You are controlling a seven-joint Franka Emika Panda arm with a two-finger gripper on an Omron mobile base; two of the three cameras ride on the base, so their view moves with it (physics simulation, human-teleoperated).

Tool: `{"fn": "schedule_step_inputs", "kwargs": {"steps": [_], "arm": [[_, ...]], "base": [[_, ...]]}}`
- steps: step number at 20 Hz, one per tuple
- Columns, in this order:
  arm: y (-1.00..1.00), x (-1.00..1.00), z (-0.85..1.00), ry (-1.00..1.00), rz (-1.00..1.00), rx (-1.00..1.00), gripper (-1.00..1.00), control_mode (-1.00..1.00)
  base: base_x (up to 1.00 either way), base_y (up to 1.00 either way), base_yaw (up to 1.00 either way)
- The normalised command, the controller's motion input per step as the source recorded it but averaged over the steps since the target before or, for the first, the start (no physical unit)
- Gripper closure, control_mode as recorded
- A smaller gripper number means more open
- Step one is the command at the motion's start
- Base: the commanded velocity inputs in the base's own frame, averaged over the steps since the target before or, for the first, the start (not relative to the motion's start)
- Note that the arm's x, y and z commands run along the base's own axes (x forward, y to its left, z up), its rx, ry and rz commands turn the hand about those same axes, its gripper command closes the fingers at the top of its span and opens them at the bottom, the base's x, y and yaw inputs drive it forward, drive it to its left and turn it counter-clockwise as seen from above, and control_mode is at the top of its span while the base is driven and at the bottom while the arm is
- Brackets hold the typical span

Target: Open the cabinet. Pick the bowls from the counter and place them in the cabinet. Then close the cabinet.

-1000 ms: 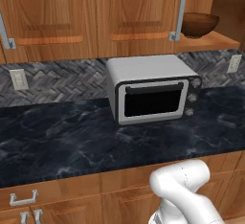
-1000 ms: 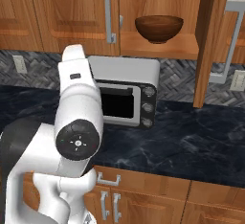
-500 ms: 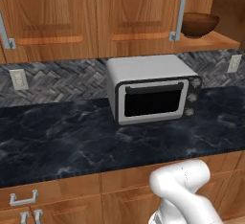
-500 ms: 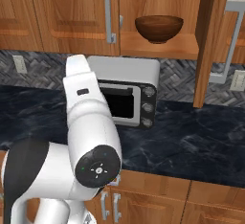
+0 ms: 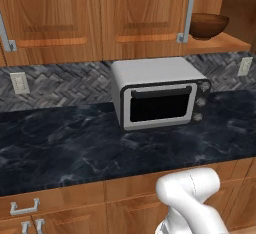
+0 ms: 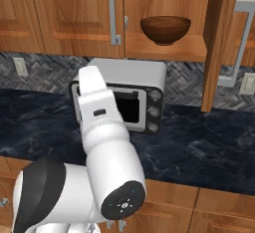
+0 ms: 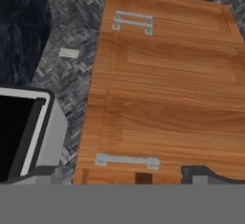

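A dark brown wooden bowl sits upright on the wooden shelf of the reddish-brown wall cabinet, whose right-hand door stands swung out toward the room, its edge facing the right base camera, while the left-hand door beside it is shut with its silver bar handle upright. From the left base camera the same bowl appears at the far upper right, just past the shut door's handle and above the toaster oven. That silver toaster oven, with its dark glass front and knobs down its right side, stands on the black marble-look counter against a grey herringbone backsplash carrying a pale wall outlet. The white arm rises in front of the toaster oven in the right base view, reaching up and away from the camera. The hand camera, rolled to one side, looks onto panelled wooden cabinet fronts bearing three silver handles, with a corner of the toaster oven at its lower left and backsplash between. The gripper shows just its dark tips at the bottom of that view, set wide apart and holding nothing.
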Motion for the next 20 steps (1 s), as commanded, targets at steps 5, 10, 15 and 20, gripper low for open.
{"fn": "schedule_step_inputs", "kwargs": {"steps": [5, 10, 15, 20], "arm": [[-0.21, -0.06, 0.00, 0.00, 0.00, 0.12, -1.00, -1.00], [-0.36, -0.15, 0.00, 0.00, 0.00, 0.12, -1.00, -1.00], [-0.46, -0.14, 0.00, 0.00, 0.00, 0.12, -1.00, -1.00], [-0.45, -0.05, 0.00, 0.00, 0.00, 0.09, -1.00, -1.00]], "base": [[0.00, 0.00, 0.00], [0.00, 0.00, 0.00], [0.00, 0.00, 0.00], [0.00, 0.00, 0.00]]}}
